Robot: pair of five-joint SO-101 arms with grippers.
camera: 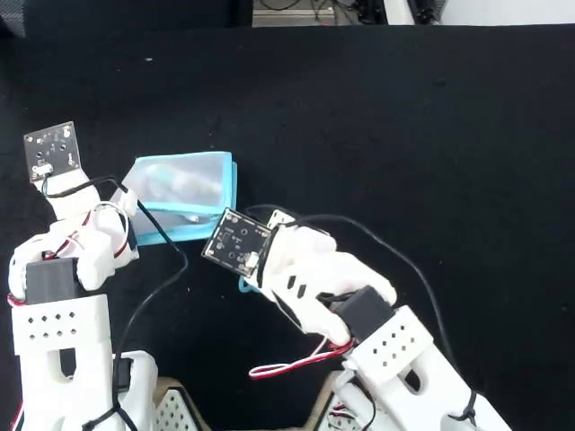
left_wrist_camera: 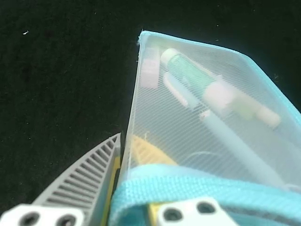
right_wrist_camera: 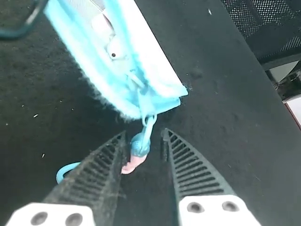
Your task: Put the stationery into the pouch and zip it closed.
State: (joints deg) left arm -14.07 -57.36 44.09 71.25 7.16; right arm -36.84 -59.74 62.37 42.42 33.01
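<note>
The light-blue mesh pouch (camera: 184, 190) is held up above the black table. Through its mesh I see a green-and-white tube (left_wrist_camera: 197, 80), a blue pen (left_wrist_camera: 235, 141) and a white eraser (left_wrist_camera: 150, 73). My left gripper (left_wrist_camera: 128, 139) is shut on the pouch's edge, with its grey finger (left_wrist_camera: 89, 174) outside and a yellow pad showing through the mesh. At the pouch's (right_wrist_camera: 117, 61) other corner my right gripper (right_wrist_camera: 143, 136) stands open, and the blue zipper pull (right_wrist_camera: 141, 143) hangs between its fingers. A pink piece (right_wrist_camera: 131, 165) sits at the pull's end.
A thin blue loop (right_wrist_camera: 66, 172) shows beside the right gripper's finger. Black cables (camera: 157, 269) run from both wrists across the table's front. Beyond the far edge (camera: 296, 25) there is equipment, and a black mesh chair (right_wrist_camera: 263, 23) stands off the table.
</note>
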